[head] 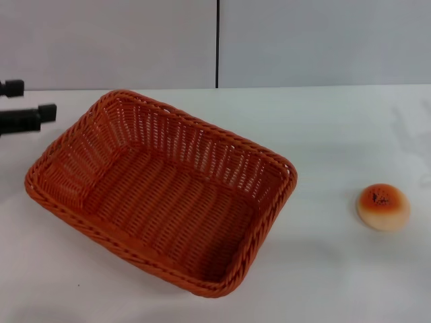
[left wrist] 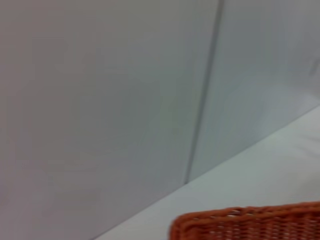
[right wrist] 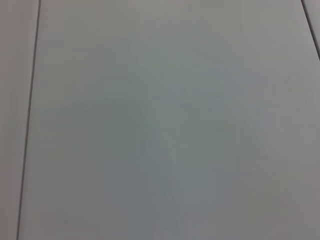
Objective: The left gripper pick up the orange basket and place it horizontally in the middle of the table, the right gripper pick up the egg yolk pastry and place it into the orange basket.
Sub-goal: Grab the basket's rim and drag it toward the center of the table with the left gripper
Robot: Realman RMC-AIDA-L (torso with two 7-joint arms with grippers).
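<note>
The orange basket lies on the white table, left of centre, its long side running diagonally from far left to near right, with nothing in it. Part of its braided rim shows in the left wrist view. My left gripper reaches in from the far left edge, open, just beyond the basket's far left corner and apart from it. The egg yolk pastry sits alone on the table at the right, well clear of the basket. My right gripper is out of view.
A pale wall with a dark vertical seam stands behind the table's far edge. The right wrist view shows only a plain pale surface with thin dark lines.
</note>
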